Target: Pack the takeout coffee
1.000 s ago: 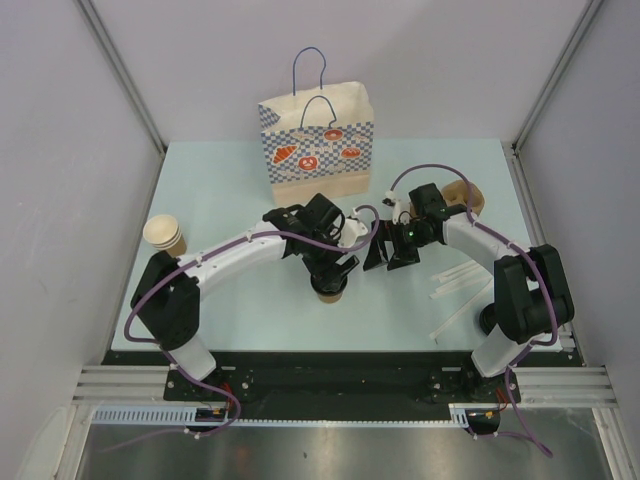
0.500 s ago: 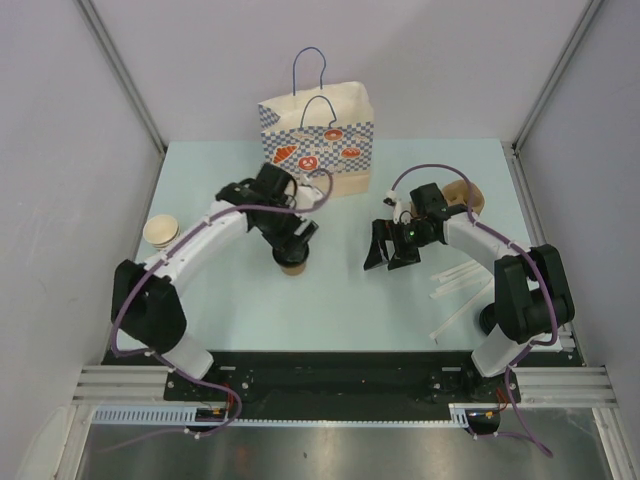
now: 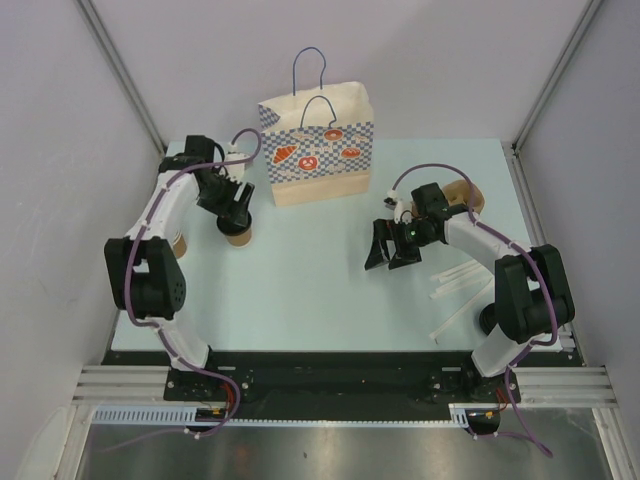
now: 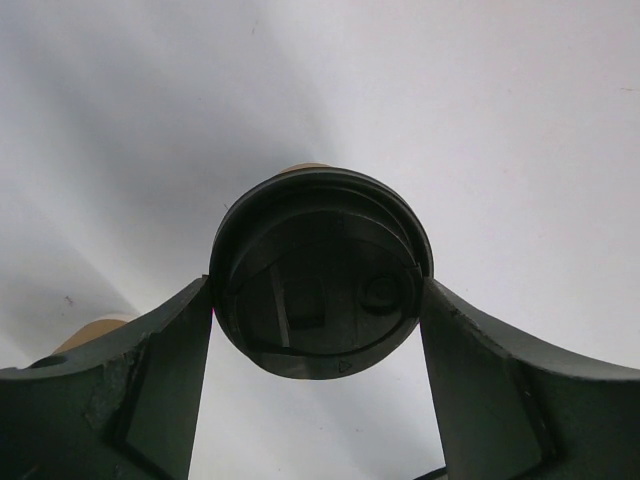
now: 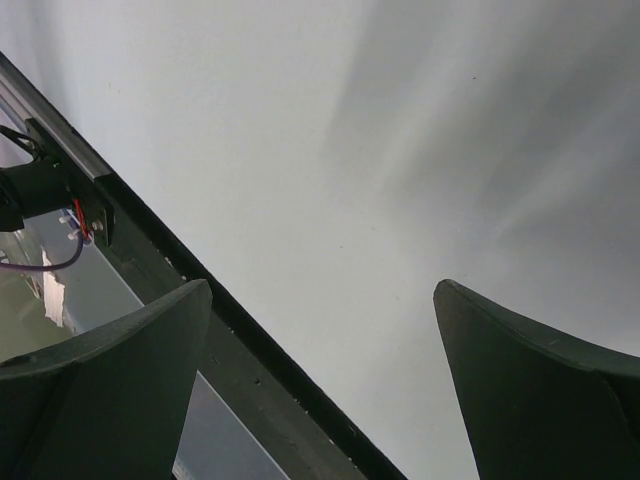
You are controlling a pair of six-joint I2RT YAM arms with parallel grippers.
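The takeout coffee (image 3: 239, 236), a small brown paper cup with a black lid (image 4: 320, 270), is between the fingers of my left gripper (image 3: 234, 214). That gripper is shut on it, and both fingers (image 4: 170, 350) press the rim of the lid in the left wrist view. Cup and gripper are at the far left of the table, just left of the front corner of the paper bag (image 3: 318, 150). The bag stands upright at the back with its top open. My right gripper (image 3: 389, 252) is open and empty over the table right of centre, with only bare surface between its fingers (image 5: 130, 370).
A stack of lidless brown cups (image 3: 178, 241) stands at the left edge, mostly behind my left arm. White straws (image 3: 455, 284) lie at the front right. A brown round object (image 3: 463, 192) sits behind my right arm. The table's front edge rail (image 5: 240, 370) shows under the right gripper.
My left arm has swung the cup from the table's centre back and to the left, to beside the bag. The right arm has stayed still.
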